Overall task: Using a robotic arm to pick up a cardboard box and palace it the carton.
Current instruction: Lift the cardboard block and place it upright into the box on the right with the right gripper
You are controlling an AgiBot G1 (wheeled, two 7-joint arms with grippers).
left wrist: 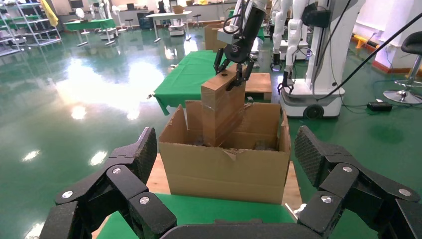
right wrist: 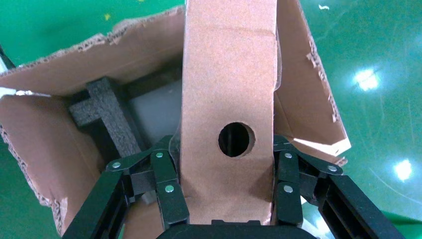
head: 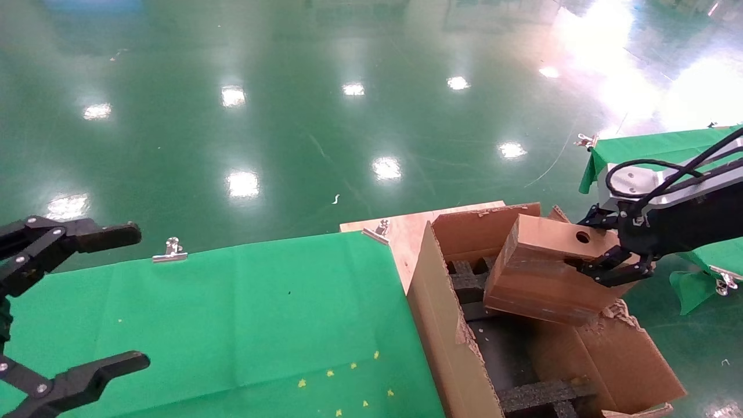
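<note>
My right fingers [right wrist: 168, 191] clamp the smooth brown cardboard box [head: 543, 270], tilted over the ragged corrugated carton [head: 441, 325]; my left fingers [head: 104, 302] hang wide open.

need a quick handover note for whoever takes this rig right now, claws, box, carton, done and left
Right claw: shut on the cardboard box, holding it tilted, its lower end inside the carton's open top, above the black foam inserts.
Left claw: open, idle over the green cloth.
Done: box picked up and brought into the carton mouth.
Left: lower it fully, release, withdraw.
</note>
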